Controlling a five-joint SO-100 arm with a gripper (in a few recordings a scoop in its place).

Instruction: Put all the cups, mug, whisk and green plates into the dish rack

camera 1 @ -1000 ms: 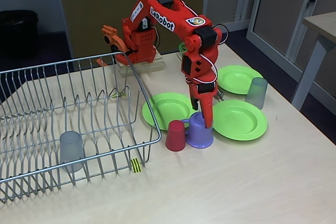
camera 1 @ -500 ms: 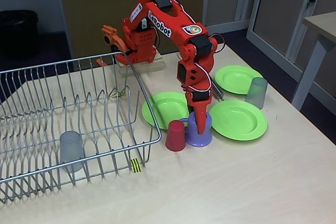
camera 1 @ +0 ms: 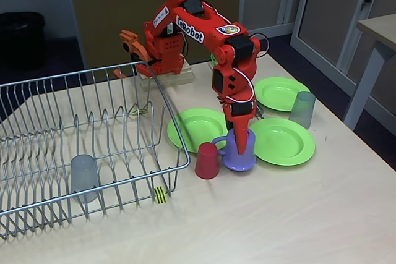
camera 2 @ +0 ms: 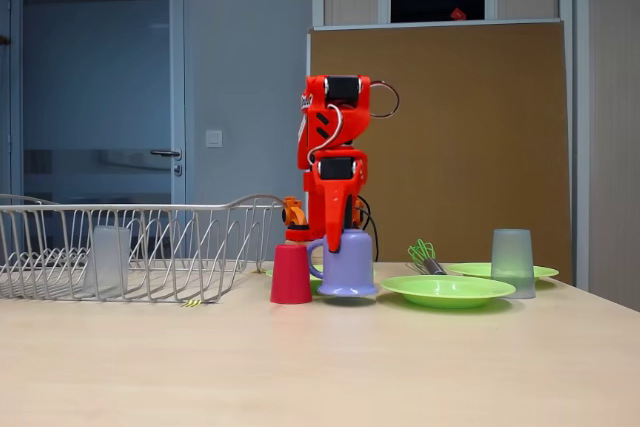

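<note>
Both fixed views show the pincer [camera 1: 240,148] gripping the raised mug [camera 2: 346,263].

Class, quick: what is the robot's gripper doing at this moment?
Gripper: shut on the squat lilac-purple plastic mug, one finger on either side of it, lifting it just off the table.

we read "lerobot" in black on a white label along the red arm's upper link [camera 1: 189,27]; no other text is legible.
</note>
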